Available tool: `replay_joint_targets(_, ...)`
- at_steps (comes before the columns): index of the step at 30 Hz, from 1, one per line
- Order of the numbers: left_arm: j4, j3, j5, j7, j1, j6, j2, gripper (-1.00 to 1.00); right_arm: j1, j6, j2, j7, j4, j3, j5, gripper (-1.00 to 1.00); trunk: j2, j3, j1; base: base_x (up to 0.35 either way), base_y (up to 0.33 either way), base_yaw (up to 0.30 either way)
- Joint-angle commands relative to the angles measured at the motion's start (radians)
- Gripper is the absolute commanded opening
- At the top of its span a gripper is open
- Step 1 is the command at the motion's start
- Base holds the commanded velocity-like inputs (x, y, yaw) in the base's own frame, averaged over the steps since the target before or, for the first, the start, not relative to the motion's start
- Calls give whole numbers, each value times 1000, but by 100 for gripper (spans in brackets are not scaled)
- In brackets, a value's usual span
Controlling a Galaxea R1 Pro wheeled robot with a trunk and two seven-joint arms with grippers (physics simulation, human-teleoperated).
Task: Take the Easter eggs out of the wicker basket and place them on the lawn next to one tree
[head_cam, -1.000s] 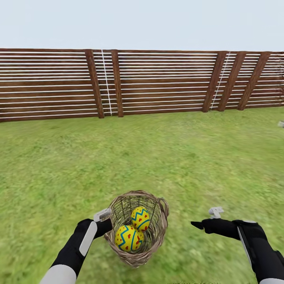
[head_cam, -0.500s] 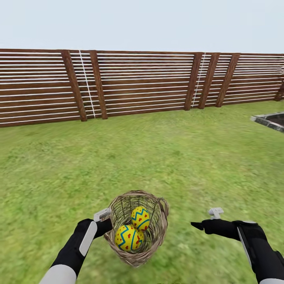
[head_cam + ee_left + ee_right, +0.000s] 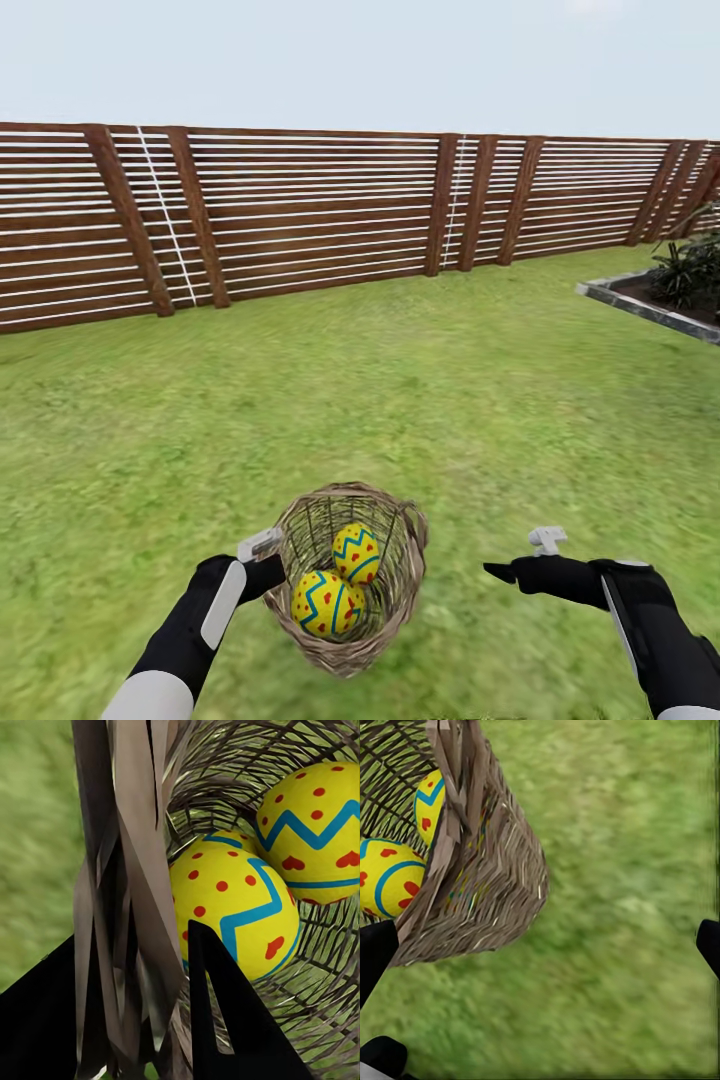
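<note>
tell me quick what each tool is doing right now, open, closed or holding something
Left tool: closed on the wicker basket rim, three Easter eggs visible inside.
Right tool: open, holding nothing, beside the basket.

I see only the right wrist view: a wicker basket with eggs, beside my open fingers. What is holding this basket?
Observer: The left gripper. In the left wrist view, one finger is inside the wicker basket wall and one is outside, pinching it.
Operator: I see parts of two eggs. Is there a third?
Observer: From above, the head view gives two Easter eggs touching each other. A third is partly hidden behind them.
Operator: What lies ahead?
Observer: The lawn runs up to a slat fence, with a stone-edged plant bed at the far right.
</note>
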Motion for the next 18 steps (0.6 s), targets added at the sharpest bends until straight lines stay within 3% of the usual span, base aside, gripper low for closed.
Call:
replay_joint_targets(1, -2, 2, 19, 7, 0, 3, -1, -100, -1, 3, 1, 9, -1, -2, 9, 100, 0, -1, 0, 0, 0, -270)
replay_joint_targets(15, -2, 2, 19, 7, 0, 3, -1, -100, -1, 3, 1, 9, -1, -2, 9, 100, 0, 5, 0, 0, 0, -270)
replay_joint_targets(18, -2, 2, 19, 7, 0, 3, -2, -100, -1, 3, 1, 9, -1, -2, 9, 100, 0, 5, 0, 0, 0, -84)
